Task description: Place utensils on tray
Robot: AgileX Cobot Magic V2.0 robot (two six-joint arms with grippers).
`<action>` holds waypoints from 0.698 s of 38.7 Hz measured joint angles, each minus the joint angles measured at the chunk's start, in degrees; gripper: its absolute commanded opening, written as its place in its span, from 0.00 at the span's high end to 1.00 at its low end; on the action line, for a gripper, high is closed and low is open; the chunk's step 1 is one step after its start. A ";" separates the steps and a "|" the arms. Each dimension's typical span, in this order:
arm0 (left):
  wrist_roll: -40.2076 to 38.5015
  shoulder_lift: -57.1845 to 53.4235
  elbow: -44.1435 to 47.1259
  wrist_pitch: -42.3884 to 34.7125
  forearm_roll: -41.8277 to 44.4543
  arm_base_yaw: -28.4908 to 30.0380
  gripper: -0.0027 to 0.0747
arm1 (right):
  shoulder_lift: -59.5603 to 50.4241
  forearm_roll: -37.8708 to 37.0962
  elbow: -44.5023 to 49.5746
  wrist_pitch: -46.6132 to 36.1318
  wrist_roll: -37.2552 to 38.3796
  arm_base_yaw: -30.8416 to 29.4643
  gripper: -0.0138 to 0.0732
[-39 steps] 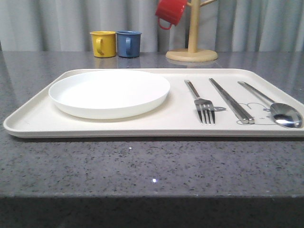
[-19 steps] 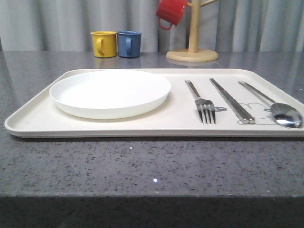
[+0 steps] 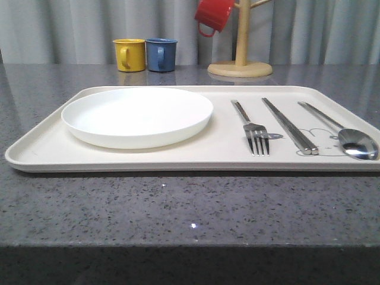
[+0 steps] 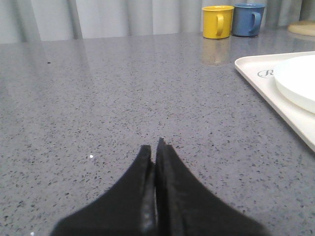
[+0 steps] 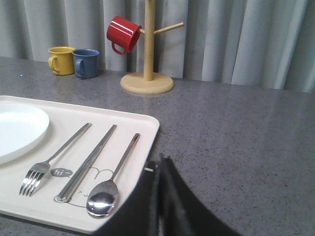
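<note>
Now, front view: plate, fork, chopsticks and spoon all lie on the tray. Left wrist: left gripper pressed closed, empty, over bare counter. Right wrist: right gripper closed, empty, beside the tray's edge.

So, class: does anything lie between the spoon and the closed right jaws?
Nothing visible does. The spoon lies on the tray near its right rim; the right gripper sits just beyond that rim, over bare tabletop.
</note>
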 measured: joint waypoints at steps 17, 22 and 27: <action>0.00 0.00 0.00 0.00 0.00 0.00 0.99 | 0.00 0.00 0.00 0.00 0.00 0.00 0.92; 0.00 0.00 0.00 0.00 0.00 0.00 0.99 | -0.03 -0.42 1.56 -1.03 0.00 -0.43 0.92; 0.00 0.00 0.00 0.00 0.00 0.00 0.99 | -0.95 0.83 9.31 -7.77 -2.11 -5.69 0.92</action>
